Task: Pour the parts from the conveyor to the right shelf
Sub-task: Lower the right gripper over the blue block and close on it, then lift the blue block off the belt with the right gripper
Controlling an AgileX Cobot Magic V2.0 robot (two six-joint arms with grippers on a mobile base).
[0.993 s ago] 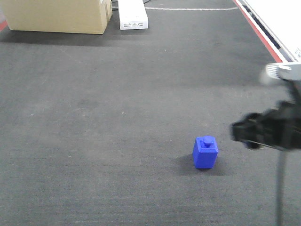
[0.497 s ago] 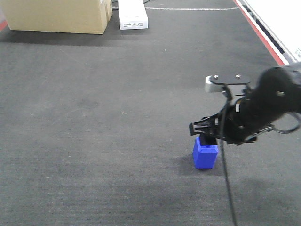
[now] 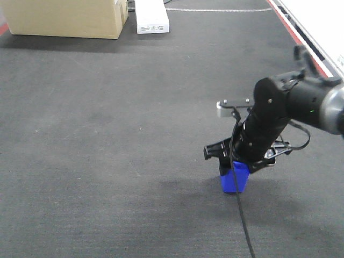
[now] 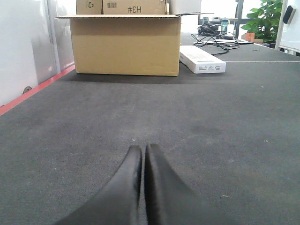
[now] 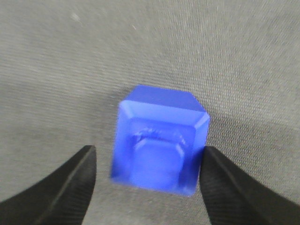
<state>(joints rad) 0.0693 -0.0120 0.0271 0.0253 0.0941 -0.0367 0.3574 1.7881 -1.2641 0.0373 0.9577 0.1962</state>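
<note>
My right arm bends down over the conveyor, right claw spread astride the blue block; my left claw lies low, pressed together.

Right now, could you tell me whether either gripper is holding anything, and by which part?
Nothing is held. The right gripper is open, straddling the blue block; the left gripper is shut, empty.

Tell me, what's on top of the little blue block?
A short round stud, seen in the wrist view. The open right gripper straddles the blue block; from the front it hides the top.
</note>
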